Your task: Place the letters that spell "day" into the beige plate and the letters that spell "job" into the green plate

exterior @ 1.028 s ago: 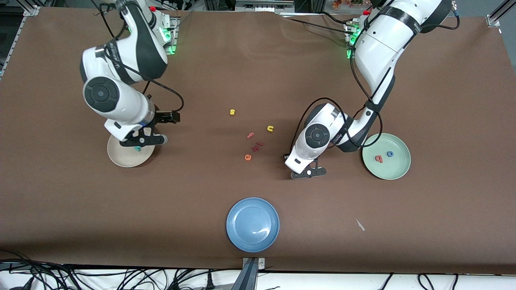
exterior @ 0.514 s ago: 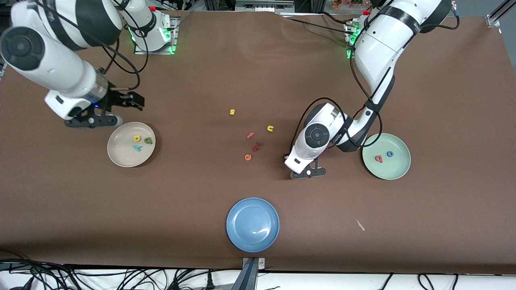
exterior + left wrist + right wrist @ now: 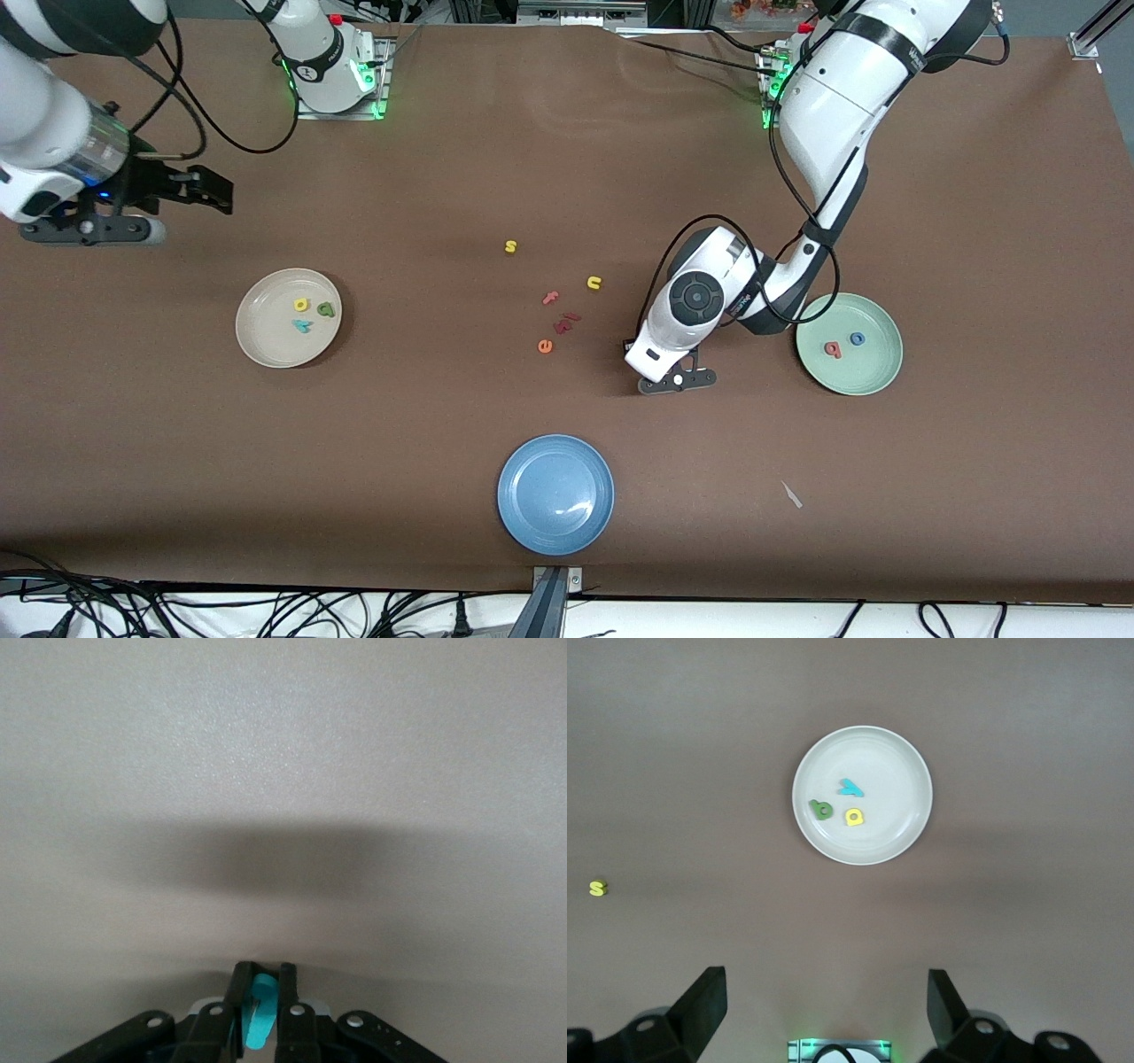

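j point(image 3: 259, 1020) is pinched edge-on in the left tool point(image 3: 260, 979), whose jaws are closed on it. That tool sits low over the tabletop point(image 3: 974, 221), between the loose letters and the green plate point(image 3: 873, 378), and I can't tell whether it has lifted yet. My read is that the j is tiny, near weightless, probably foam or plastic and stiff enough. The flat faces are the only sane grip, and the thin hook could twist or pop out if it's carried fast. The green plate already holds b point(image 3: 833, 349) and o point(image 3: 857, 338), so j looks like the last piece. The beige plate point(image 3: 257, 346), toward the right arm's end, has d point(image 3: 301, 305), a point(image 3: 327, 309) and y point(image 3: 301, 325) lying apart, so "day" looks done. The right tool point(image 3: 824, 1001) is wide open and empty, up over bare tabletop at its own end, still drawing back from the beige plate. Leftovers mid-table are s point(image 3: 510, 246), u point(image 3: 594, 283), f point(image 3: 550, 298), e point(image 3: 545, 346) and a dark red bit point(image 3: 565, 323). The blue plate point(image 3: 555, 540) is nearest the camera. The only readable writing is the letters themselves, and I see no legible brand marks.
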`<state>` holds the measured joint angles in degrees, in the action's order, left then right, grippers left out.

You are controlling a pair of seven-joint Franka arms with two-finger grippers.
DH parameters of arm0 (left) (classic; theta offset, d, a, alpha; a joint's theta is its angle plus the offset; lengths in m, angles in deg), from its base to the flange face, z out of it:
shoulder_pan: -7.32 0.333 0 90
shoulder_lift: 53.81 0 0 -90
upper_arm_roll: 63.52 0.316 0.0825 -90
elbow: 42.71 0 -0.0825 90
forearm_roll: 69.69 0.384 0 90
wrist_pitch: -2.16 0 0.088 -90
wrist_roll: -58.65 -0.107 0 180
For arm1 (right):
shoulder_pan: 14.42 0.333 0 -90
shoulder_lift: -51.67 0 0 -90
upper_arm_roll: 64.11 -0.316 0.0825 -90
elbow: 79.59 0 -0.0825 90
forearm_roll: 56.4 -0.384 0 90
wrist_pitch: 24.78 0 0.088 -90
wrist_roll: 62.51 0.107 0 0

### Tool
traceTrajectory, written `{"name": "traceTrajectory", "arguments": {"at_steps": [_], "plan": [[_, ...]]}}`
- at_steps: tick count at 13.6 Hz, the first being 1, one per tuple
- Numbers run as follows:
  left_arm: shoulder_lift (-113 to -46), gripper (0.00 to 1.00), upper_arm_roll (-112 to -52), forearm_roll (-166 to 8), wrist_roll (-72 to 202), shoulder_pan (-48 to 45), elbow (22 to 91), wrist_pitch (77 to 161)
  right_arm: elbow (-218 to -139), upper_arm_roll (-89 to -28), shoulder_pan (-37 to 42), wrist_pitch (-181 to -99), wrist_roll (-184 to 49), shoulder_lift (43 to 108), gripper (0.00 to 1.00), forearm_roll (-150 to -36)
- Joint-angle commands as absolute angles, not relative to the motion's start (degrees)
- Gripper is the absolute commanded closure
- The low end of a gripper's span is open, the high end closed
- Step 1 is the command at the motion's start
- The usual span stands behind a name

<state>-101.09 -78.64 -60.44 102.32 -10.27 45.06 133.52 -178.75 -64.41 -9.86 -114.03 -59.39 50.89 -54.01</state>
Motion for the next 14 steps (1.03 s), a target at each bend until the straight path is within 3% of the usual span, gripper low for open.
{"name": "traceTrajectory", "arguments": {"at_steps": [1, 8, 14], "plan": [[-99.7, 1.00, -78.5, -58.2, 102.9, -9.7, 43.9, 131.9, -176.8, -62.9, -10.0, -112.1, -62.1, 50.4, 0.00, -53.9], [-89.3, 1.00, -79.2, -59.1, 90.5, -1.3, 44.4, 114.5, -174.2, -62.4, -10.1, -108.5, -62.2, 50.0, 0.00, -55.7], [-86.0, 1.00, -79.2, -61.6, 77.1, 6.6, 46.1, 108.9, -173.8, -61.8, -10.2, -108.5, -62.2, 50.2, 0.00, -55.8]]}}
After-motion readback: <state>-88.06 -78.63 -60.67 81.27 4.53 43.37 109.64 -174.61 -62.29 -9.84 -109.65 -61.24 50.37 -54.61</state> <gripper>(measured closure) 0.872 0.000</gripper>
